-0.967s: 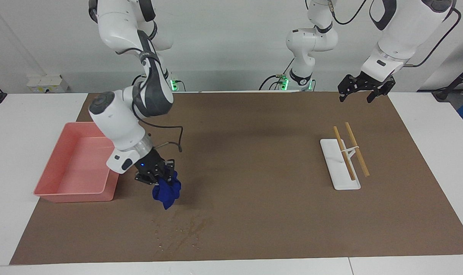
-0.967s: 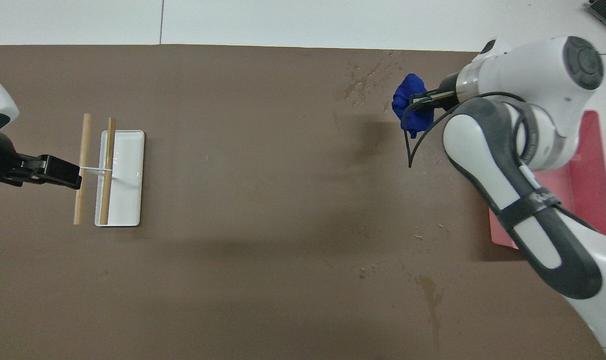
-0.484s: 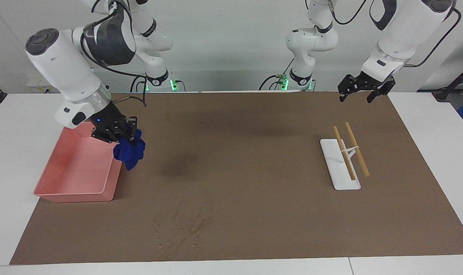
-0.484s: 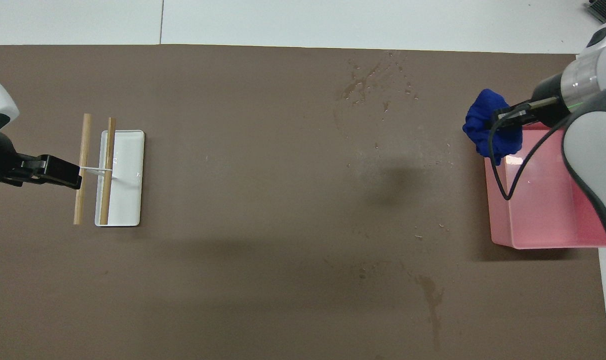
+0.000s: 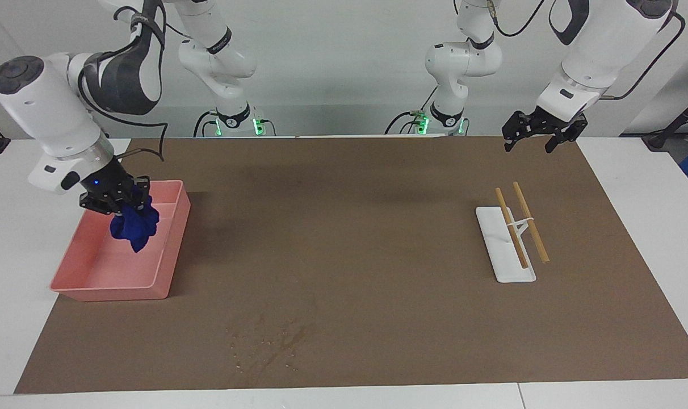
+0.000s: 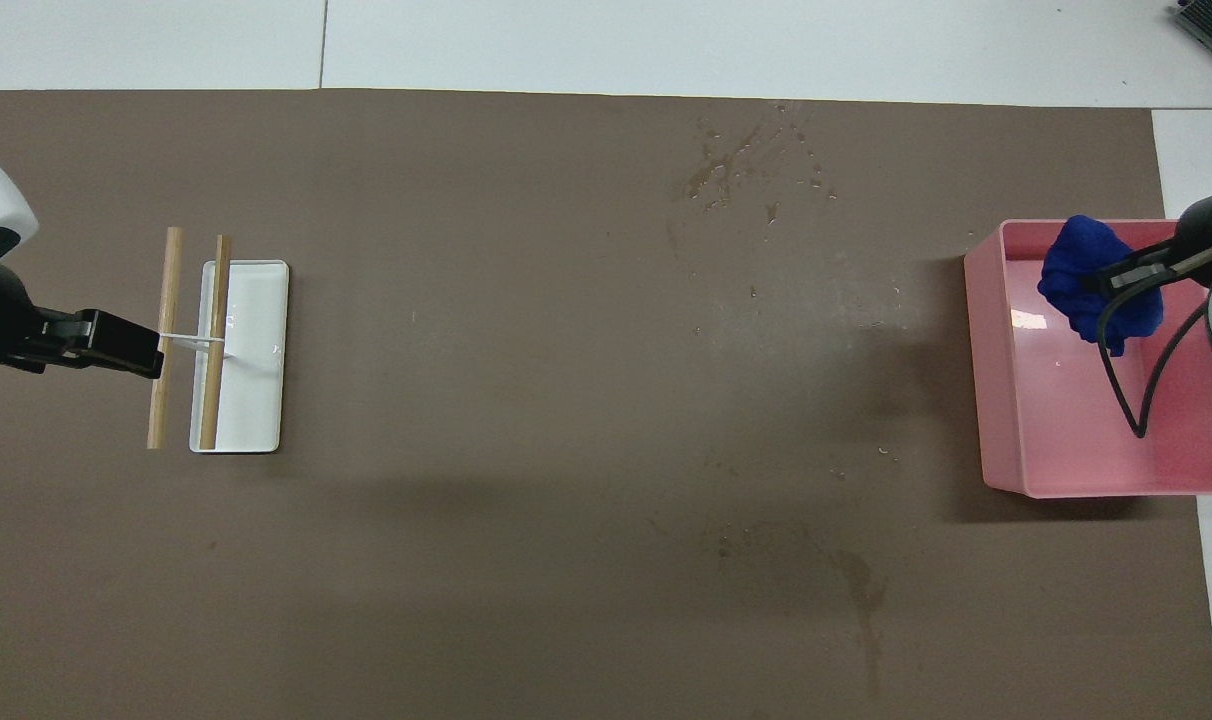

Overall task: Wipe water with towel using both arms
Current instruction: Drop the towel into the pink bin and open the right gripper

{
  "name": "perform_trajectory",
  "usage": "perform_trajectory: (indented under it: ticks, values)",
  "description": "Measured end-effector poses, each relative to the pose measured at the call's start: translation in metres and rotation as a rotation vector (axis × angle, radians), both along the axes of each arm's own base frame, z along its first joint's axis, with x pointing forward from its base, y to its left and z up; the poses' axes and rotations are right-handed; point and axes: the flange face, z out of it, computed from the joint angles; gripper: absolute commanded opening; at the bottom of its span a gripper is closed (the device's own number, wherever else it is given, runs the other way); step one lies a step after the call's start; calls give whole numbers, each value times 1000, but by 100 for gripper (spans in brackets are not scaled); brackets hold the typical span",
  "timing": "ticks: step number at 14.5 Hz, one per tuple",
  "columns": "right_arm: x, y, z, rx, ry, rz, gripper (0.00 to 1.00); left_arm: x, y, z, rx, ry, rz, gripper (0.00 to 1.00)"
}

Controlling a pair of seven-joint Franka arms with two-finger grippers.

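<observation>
The right gripper [image 5: 122, 205] is clenched on the blue towel [image 5: 134, 229], which hangs bunched above the pink plastic tray [image 5: 173, 241], inside its rim and clear of its floor. The water [image 5: 273, 341] lies as droplets and damp streaks on the brown mat [image 5: 366, 238], some farther from the robots than the tray and some nearer, with a few droplets close to it. The left gripper [image 5: 540, 138] waits with fingers spread, empty, over the mat toward the left arm's end. No writing is legible anywhere.
</observation>
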Motion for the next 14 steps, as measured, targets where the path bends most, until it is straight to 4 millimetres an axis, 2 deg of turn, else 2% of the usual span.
perform_trajectory:
  ticks: [5,8,11,14]
  values:
    - [-34,-52,-91,-3,22,39,0,0,0,0,0,0,0,100]
    - [-56,-64,-131,3,41,15,0,0,0,0,0,0,0,100]
    - [-73,-70,-160,-1,30,-4,0,0,0,0,0,0,0,100]
    - [-77,-73,-164,-1,30,-10,0,0,0,0,0,0,0,100]
